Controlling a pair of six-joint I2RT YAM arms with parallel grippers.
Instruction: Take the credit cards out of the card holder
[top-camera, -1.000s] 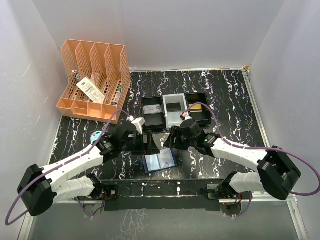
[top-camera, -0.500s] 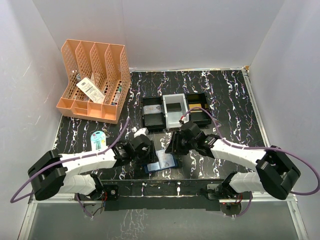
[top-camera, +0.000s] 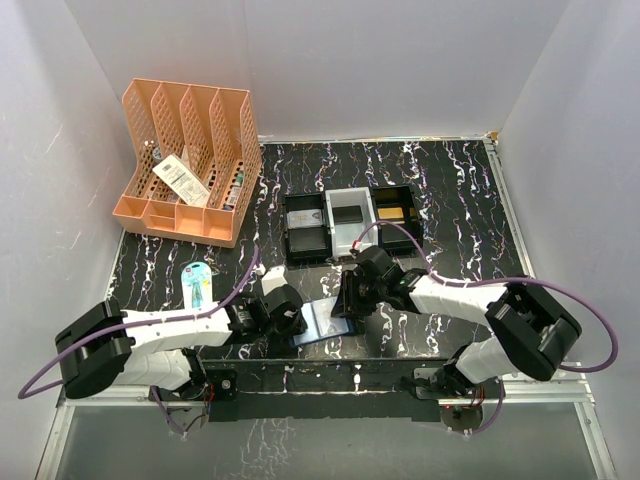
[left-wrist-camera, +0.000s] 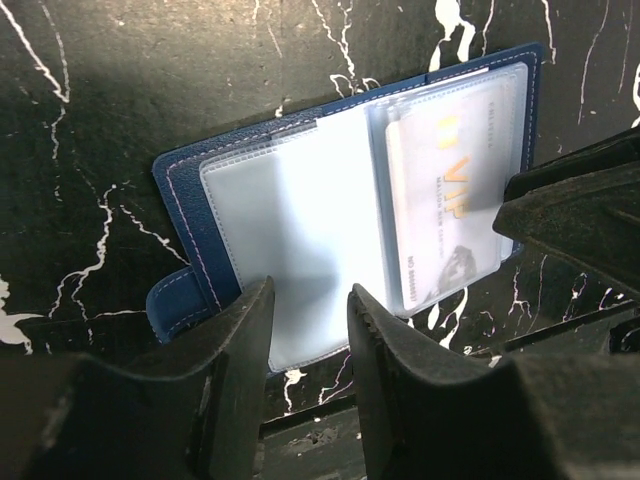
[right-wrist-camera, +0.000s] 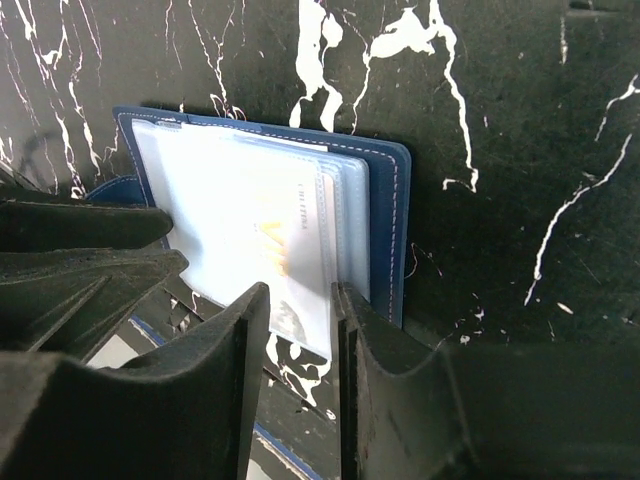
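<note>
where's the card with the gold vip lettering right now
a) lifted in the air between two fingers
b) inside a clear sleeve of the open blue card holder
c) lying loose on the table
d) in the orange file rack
b: the left wrist view shows the card sitting behind a clear sleeve of the card holder, which lies spread open on the table.
</note>
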